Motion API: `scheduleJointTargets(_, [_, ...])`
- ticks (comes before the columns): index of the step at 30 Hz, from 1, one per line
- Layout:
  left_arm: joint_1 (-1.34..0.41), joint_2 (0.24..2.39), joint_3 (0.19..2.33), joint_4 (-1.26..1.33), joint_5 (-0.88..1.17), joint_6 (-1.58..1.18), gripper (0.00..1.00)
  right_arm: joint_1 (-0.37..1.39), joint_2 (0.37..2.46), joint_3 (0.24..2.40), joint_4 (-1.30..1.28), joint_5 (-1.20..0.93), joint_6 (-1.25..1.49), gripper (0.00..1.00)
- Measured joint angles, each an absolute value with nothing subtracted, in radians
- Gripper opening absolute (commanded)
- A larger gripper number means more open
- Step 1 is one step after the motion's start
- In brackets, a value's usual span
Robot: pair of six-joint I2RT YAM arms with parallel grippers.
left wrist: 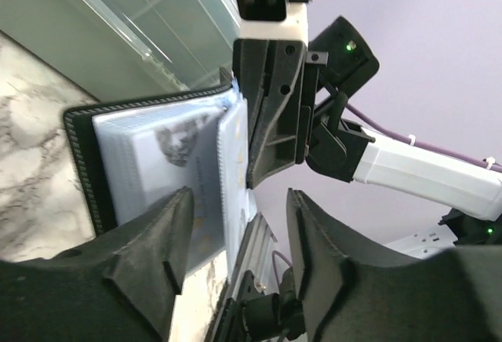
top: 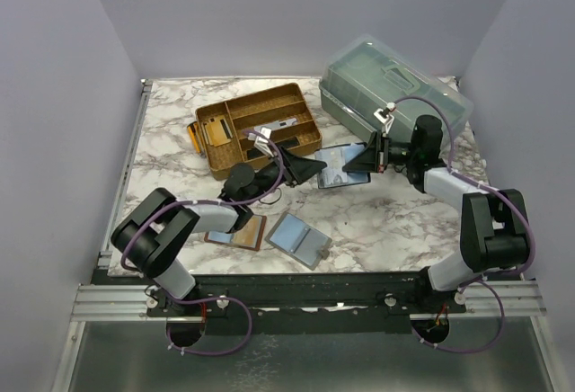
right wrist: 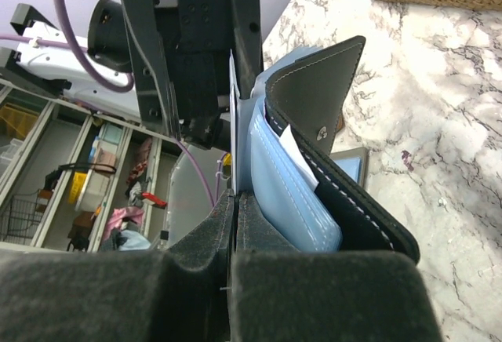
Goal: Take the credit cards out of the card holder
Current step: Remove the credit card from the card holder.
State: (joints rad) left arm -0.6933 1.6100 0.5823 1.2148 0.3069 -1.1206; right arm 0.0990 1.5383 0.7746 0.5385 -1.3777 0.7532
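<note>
The black card holder (top: 340, 167) is held open in the air above the marble table between my two grippers, its blue-grey pockets (right wrist: 286, 185) showing and its strap tab (right wrist: 318, 95) sticking up. My right gripper (top: 367, 164) is shut (right wrist: 235, 201) on the edge of a pale grey-blue pocket page of the holder. In the left wrist view the page (left wrist: 233, 165) and the holder (left wrist: 149, 158) are just ahead of my left gripper (left wrist: 239, 248), which is open with the page's end between its jaws. My left gripper (top: 308, 169) sits at the holder's left edge.
A wicker tray (top: 260, 95) holding gold-tan cards (top: 214, 131) stands at the back left. A grey-green lidded plastic box (top: 391, 86) stands at the back right. A brown holder (top: 236, 233) and a grey holder (top: 299, 239) lie open near the front edge.
</note>
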Motion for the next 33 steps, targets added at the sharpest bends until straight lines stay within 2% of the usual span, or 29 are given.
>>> scheduleJointTargets(4, [-0.639,1.546,0.525,1.209,0.324,-1.116,0.76,0.099,1.537,0.759,0.595,-1.399,0.792,0.0])
scheduleJointTargets(5, [-0.625,1.526,0.505,1.207,0.326,-1.114,0.93,0.099,1.537,0.754,0.612,-1.404,0.805,0.0])
scheduleJointTargets(7, [-0.602,1.493,0.467,1.204,0.326,-1.101,0.99,0.099,1.537,0.744,0.647,-1.414,0.827,0.0])
scheduleJointTargets(12, [-0.577,1.436,0.377,1.195,0.322,-1.067,0.99,0.099,1.537,0.733,0.724,-1.438,0.883,0.0])
scheduleJointTargets(17, [-0.577,1.448,0.385,1.18,0.353,-1.034,0.97,0.099,1.537,0.725,0.805,-1.459,0.944,0.0])
scheduleJointTargets(33, [-0.576,1.733,0.488,1.452,0.562,-1.193,0.91,0.099,1.504,0.72,1.004,-1.493,1.132,0.0])
